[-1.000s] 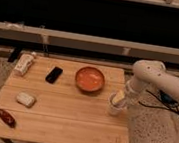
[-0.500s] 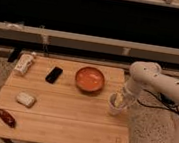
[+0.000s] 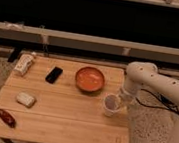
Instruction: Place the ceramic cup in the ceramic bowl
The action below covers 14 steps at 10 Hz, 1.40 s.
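Pale wooden table [image 3: 65, 119]. Right of centre, the ceramic cup [image 3: 111, 104] stands upright on the wood, shifted slightly left over the last second. The gripper [image 3: 122, 97] has lowered against the cup's right side; whether it has closed cannot be told. Beyond, to the left, the ceramic bowl [image 3: 90, 79] is empty. Transfer apparently not yet begun.

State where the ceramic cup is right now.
In the camera view, the ceramic cup stands on the right side of the table, just front-right of the ceramic bowl, with the gripper at its right side.

gripper [image 3: 119, 97] low at right, arm [image 3: 150, 79] arched
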Motion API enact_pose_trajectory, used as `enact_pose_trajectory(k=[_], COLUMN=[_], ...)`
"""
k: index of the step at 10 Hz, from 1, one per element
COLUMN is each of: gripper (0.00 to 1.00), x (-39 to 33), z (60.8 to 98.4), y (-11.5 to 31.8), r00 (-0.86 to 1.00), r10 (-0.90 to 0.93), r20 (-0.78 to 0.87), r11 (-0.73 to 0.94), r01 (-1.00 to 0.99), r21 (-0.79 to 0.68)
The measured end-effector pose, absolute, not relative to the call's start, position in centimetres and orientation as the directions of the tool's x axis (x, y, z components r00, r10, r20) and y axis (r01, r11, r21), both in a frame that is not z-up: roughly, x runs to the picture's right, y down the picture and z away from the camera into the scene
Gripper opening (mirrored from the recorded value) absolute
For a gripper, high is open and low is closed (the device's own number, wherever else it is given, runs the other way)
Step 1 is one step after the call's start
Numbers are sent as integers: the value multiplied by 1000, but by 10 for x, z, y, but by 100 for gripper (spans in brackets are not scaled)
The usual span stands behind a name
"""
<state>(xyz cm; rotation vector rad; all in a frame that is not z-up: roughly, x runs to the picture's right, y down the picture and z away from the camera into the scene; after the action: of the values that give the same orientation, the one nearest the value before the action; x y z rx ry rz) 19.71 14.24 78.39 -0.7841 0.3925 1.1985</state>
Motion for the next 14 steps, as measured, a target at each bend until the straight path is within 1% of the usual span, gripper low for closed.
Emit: enact_pose_trajectory(k=[1,2,4,6,8,9,11,14], gripper=[3,0,0,0,0,0,0,0], x=[196,195,192,183,160,144,121,82], z=[783,781,777,765,761,761,763,776], y=[141,137,124,91,60,43,25,7], r00=[342,343,339,345,382,411,451,495], r10=[676,676,678,689,694,695,695,695], r20=[-653,-652,-652,-637,-610,-589,-561,-522], r11=[145,138,110,85,94,110,133,151], r01=[-930,-929,-924,-912,-888,-871,-847,-810], r21=[-337,-345,-366,-402,-450,-478,-515,-567])
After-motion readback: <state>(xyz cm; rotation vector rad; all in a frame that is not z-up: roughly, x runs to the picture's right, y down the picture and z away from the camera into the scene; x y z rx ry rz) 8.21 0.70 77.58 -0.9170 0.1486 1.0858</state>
